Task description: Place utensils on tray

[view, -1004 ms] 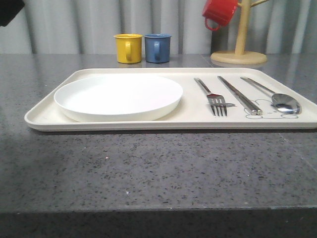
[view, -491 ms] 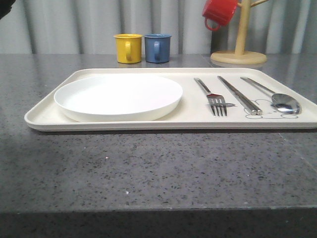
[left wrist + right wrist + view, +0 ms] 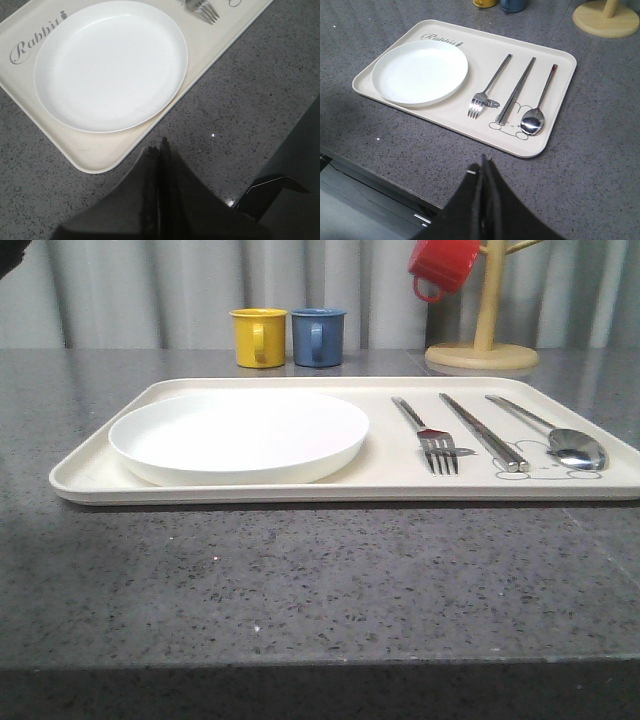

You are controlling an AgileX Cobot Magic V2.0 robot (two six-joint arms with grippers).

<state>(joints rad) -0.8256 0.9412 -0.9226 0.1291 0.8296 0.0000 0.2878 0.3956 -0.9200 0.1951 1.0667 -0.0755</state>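
My work surface is a dark speckled stone table (image 3: 320,580). On it lie the cream tray (image 3: 90,480), near the front edge; a yellow mug (image 3: 259,337) and blue mug (image 3: 318,336), side by side towards the back edge; and a wooden mug stand (image 3: 482,355) towards the back right corner.

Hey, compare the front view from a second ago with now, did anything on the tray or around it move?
Nothing visibly changed: the plate, fork, chopsticks and spoon lie on the tray as before, and the mugs behind it stayed put.
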